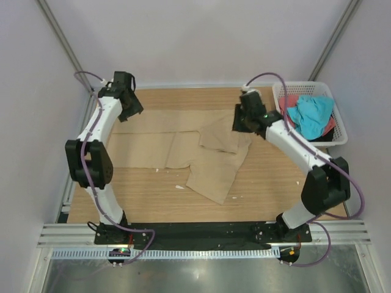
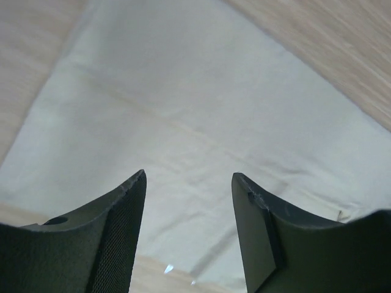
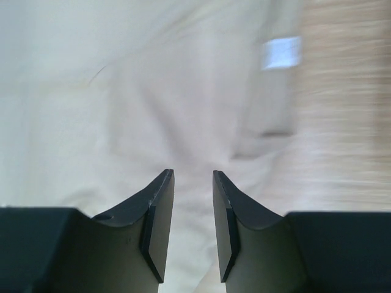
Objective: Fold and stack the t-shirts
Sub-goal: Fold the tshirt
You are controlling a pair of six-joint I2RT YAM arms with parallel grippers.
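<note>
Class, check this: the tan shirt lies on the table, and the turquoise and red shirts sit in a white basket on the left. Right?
No. The top external view shows the basket on the right, not the left. The rest holds.

The tan-beige t-shirt [image 1: 183,146] is plain, its neck label [image 3: 282,52] white. The table [image 1: 275,183] shows pale wood grain. The basket [image 1: 341,129] is a white lattice, holding a turquoise t-shirt [image 1: 311,116] and a coral-red t-shirt [image 1: 288,101]. The left arm [image 1: 101,122] and right arm [image 1: 293,143] are white with black joints and purple cables.

Overhead view looks down; both wrist views close over tan t-shirt [image 2: 201,110].
</note>
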